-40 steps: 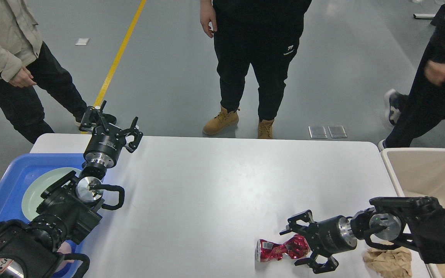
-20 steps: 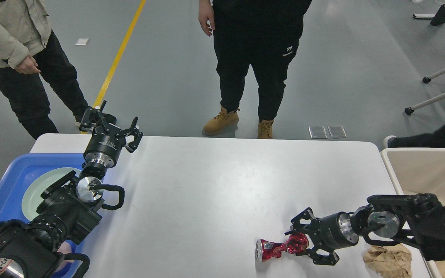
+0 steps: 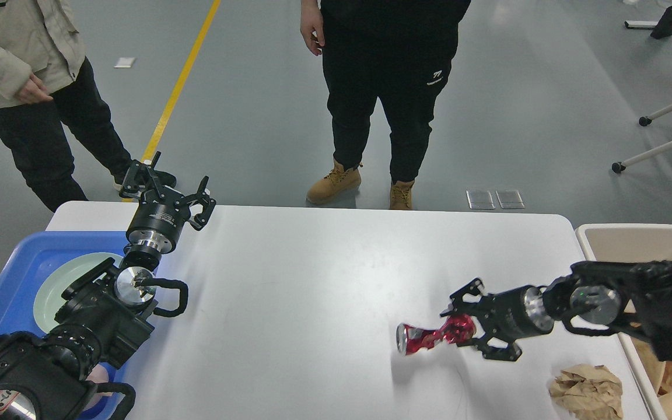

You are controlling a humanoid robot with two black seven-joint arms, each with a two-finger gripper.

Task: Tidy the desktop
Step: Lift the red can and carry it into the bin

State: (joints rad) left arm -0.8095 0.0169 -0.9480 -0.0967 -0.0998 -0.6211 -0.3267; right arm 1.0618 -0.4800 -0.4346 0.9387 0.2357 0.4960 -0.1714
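The white desktop (image 3: 312,280) fills the middle of the head view. My right gripper (image 3: 465,322) is shut on one end of a crushed red can (image 3: 432,336) and holds it just above the desktop, at the front right. A crumpled brown paper (image 3: 587,389) lies on the desktop near the front right corner. My left gripper (image 3: 164,188) is open and empty, held above the far left edge of the desktop next to the blue tray (image 3: 21,274).
The blue tray holds a pale green plate (image 3: 65,280). A beige bin (image 3: 633,251) stands off the desktop's right edge with brown paper inside. Two people stand beyond the far edge, one at centre (image 3: 394,87) and one at the left (image 3: 15,70).
My right gripper closed on the red can and lifted it up off the desktop, moving slightly away and right. The person at the far right walked out of view. My left arm has not moved.
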